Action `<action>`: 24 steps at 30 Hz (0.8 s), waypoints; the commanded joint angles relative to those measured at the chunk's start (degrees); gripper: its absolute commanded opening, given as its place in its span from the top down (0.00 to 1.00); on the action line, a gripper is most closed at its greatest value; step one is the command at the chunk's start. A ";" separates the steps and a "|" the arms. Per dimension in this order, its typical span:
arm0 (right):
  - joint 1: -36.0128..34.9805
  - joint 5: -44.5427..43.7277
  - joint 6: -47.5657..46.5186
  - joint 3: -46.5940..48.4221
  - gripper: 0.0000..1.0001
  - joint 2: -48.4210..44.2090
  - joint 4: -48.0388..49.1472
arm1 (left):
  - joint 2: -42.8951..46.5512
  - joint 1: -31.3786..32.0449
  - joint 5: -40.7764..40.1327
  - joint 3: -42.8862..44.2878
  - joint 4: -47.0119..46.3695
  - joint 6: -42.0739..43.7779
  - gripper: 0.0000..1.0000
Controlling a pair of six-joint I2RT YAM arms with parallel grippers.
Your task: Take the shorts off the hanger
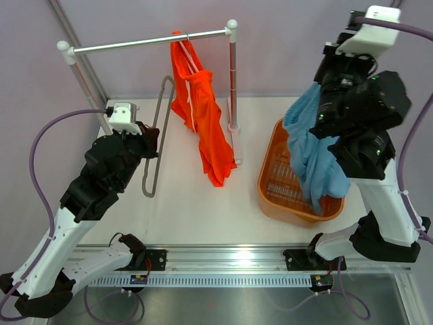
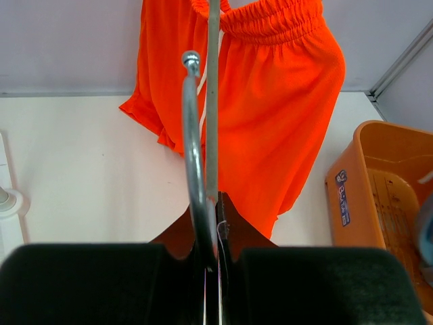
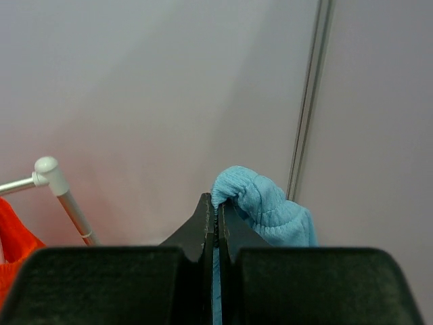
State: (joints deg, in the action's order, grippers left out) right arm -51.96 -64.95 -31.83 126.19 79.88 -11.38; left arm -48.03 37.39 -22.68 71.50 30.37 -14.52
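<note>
Right gripper, upper right, pinches tight on the blue shorts, dangling them over the orange basket, likely for a drop; left gripper clamps the bare hanger centre-left, out of the way; orange shorts hang from the rail, top centre

At the back of the white table, bright orange cloth shorts hung from the silver metal rail, thin grey hanger in my left gripper just to their left, light blue cloth shorts hung from my right gripper, lower end inside the orange plastic basket on the right.
</note>
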 commanded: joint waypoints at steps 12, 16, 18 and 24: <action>9.33 4.83 34.97 -26.21 1.00 -13.51 -23.31 | 1.45 -0.21 -0.26 -1.37 -3.21 1.43 1.00; 12.05 8.25 49.22 -37.31 1.00 -18.79 -30.71 | 1.19 -0.21 -0.61 -0.93 -3.04 1.34 1.00; 13.03 10.80 55.18 -43.79 1.00 -19.93 -33.88 | 1.10 -0.21 -0.79 -0.75 -2.69 1.25 1.00; 16.37 21.25 64.78 -59.29 0.91 -21.43 -33.28 | 0.75 -0.21 -1.84 -0.49 -1.98 1.43 1.00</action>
State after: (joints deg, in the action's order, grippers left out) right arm -36.67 -50.52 23.51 71.42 57.67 -44.45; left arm -47.29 37.39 -23.18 70.04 30.41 -13.76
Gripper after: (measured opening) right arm 0.048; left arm 0.072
